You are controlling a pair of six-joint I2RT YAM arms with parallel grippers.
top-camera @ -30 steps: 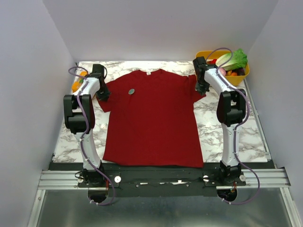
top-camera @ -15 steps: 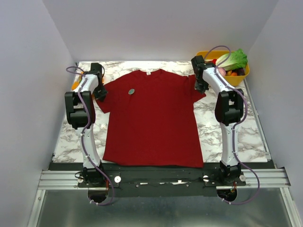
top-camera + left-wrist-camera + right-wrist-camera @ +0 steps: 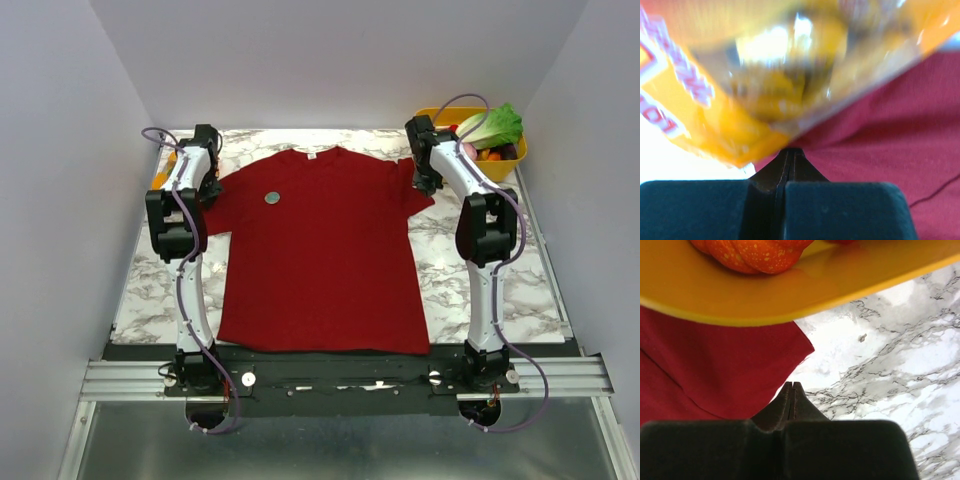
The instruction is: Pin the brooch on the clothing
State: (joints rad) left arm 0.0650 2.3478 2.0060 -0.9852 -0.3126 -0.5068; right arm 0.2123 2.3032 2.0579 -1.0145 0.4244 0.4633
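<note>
The dark red T-shirt (image 3: 320,260) lies flat on the marble table, collar at the far side. The small grey-green brooch (image 3: 271,198) rests on its upper left chest. My left gripper (image 3: 207,188) is at the left sleeve. In the left wrist view its jaws (image 3: 791,150) are shut, and the folds of the red fabric (image 3: 890,145) run into the tips. My right gripper (image 3: 428,183) is at the right sleeve. In the right wrist view it (image 3: 791,385) is shut with its tips at the sleeve hem (image 3: 730,370). No fabric shows between those jaws.
A yellow bin (image 3: 437,117) with lettuce (image 3: 495,125) and other produce stands at the far right corner. Its rim (image 3: 790,300) and an orange gourd (image 3: 755,252) are close above the right fingers. An orange snack bag (image 3: 740,100) lies just beyond the left fingers. Grey walls enclose the table.
My left arm has swung towards the far left corner. The left sleeve and the brooch have shifted a little left with it. The right gripper has barely moved.
</note>
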